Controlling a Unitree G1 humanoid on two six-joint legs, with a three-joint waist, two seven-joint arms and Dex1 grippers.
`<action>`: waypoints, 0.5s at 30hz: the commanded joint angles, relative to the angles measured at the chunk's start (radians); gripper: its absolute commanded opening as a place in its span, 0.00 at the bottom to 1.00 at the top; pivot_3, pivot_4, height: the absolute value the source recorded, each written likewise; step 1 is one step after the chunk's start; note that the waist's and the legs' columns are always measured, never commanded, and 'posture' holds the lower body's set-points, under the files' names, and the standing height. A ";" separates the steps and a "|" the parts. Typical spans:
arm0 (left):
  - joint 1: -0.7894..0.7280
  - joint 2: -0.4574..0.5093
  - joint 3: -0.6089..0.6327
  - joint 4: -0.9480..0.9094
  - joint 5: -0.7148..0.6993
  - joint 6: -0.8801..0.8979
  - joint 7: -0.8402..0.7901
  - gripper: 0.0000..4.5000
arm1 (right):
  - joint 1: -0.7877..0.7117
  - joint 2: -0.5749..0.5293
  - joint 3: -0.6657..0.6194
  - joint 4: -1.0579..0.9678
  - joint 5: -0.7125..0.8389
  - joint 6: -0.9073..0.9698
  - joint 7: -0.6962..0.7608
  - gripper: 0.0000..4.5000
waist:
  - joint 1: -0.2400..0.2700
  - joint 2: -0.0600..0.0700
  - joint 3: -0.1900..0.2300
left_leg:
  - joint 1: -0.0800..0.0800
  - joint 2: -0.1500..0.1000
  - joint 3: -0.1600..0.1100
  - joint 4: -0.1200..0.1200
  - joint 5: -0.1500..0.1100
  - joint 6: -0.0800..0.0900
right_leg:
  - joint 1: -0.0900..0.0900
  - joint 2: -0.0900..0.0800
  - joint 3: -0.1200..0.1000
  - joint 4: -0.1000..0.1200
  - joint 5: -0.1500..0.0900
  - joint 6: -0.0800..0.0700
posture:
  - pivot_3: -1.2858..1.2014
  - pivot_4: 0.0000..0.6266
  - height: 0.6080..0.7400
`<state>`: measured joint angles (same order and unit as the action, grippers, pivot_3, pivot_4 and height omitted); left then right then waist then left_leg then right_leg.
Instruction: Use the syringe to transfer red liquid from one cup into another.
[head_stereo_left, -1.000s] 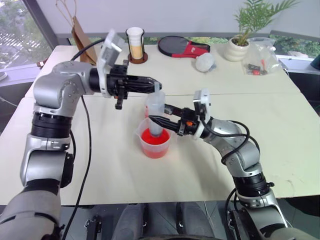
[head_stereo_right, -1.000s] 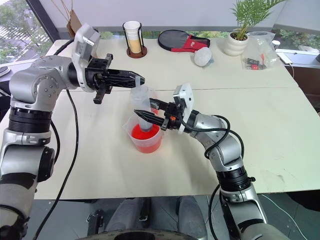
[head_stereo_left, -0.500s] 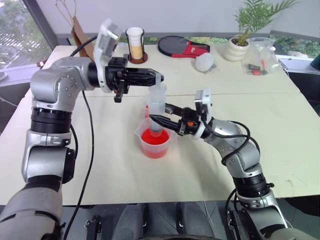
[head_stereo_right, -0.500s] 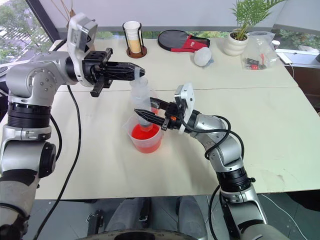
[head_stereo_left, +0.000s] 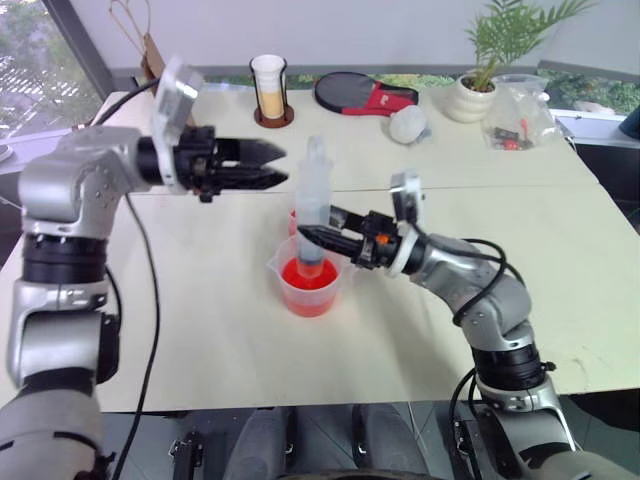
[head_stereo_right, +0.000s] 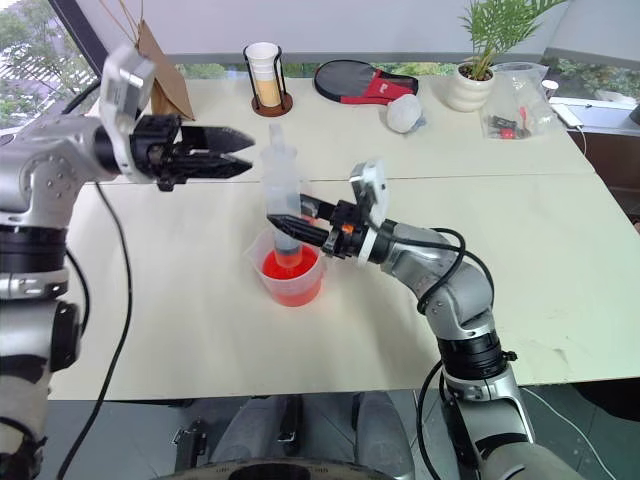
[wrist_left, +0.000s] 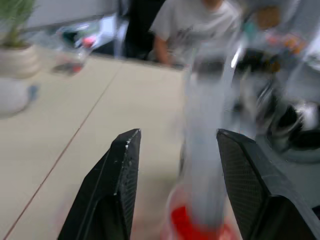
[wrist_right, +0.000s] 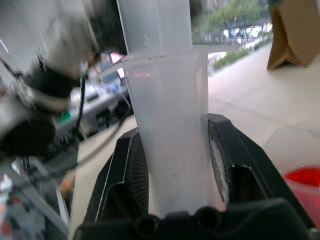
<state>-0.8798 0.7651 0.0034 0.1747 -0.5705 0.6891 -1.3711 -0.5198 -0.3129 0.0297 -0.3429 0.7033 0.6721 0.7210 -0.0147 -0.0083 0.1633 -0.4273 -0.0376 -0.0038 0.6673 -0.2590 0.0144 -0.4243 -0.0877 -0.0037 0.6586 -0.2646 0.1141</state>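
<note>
Gripping the syringe (head_stereo_left: 314, 205) by its barrel, our right gripper (head_stereo_left: 318, 238) holds it upright with the tip down in the wide cup (head_stereo_left: 309, 287) of red liquid (head_stereo_left: 308, 276) near the middle of the desk (head_stereo_left: 560, 270), while our left gripper (head_stereo_left: 268, 165) stands apart from the plunger, fingers spread and empty. We judge the risk plain: with the plunger raised and nothing steadying it, a tilt or jolt on the way to the small narrow cup (head_stereo_left: 295, 222) just behind could spill red across the desk.

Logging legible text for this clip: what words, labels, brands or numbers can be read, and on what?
No text can be read.
The syringe barrel shows no legible markings.
The beaker cup shows none.
The red and black case bears pale marks, too small to read.
</note>
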 joint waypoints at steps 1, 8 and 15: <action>0.041 0.040 0.040 -0.050 -0.002 0.011 0.027 0.54 | -0.034 -0.017 -0.057 -0.070 0.082 0.044 -0.032 0.30 | 0.004 0.000 0.000 | 0.000 0.000 0.000 0.000 0.000 0.000 | 0.000 0.000 0.000 0.000 0.000 0.000 | 0.52 0.24 1.00; 0.072 0.016 0.106 0.012 0.022 -0.043 0.164 0.54 | -0.149 -0.054 -0.181 -0.001 0.233 0.152 -0.097 0.30 | 0.004 -0.001 0.000 | 0.000 0.000 -0.001 0.000 0.000 0.001 | 0.001 0.000 0.000 -0.001 0.000 0.000 | 0.52 0.24 1.00; 0.048 -0.067 0.082 0.133 0.103 -0.206 0.227 0.54 | -0.399 -0.094 -0.180 0.336 0.106 0.020 -0.018 0.30 | 0.000 -0.001 0.000 | 0.000 0.000 0.001 0.000 0.000 0.001 | 0.001 0.000 0.000 0.000 0.000 0.000 | 0.52 0.24 1.00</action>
<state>-0.8009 0.6963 0.0782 0.3004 -0.4824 0.5278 -1.1486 -0.8830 -0.4076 -0.1631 -0.0633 0.8575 0.7575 0.6638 -0.0143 -0.0091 0.1632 -0.4270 -0.0381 -0.0031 0.6671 -0.2594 0.0151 -0.4240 -0.0878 -0.0038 0.6585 -0.2646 0.1141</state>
